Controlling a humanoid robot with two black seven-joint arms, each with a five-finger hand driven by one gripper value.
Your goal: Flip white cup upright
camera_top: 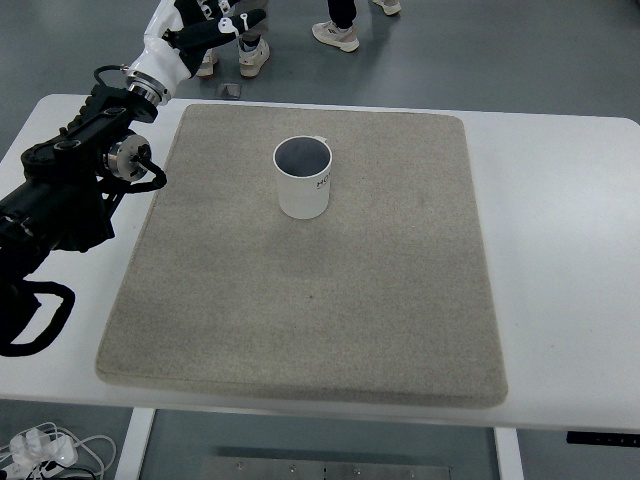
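Observation:
A white cup (303,178) stands upright with its open mouth up on the grey mat (300,300), in the mat's far middle. My left arm comes in from the left edge and reaches up to the far left corner of the table. My left hand (215,27) is beyond the table's far edge, well apart from the cup, with fingers spread and nothing in them. My right arm is out of view.
The mat lies on a white table (570,250). People's shoes (335,35) stand on the floor beyond the far edge. White cables (40,447) lie under the table's near left corner.

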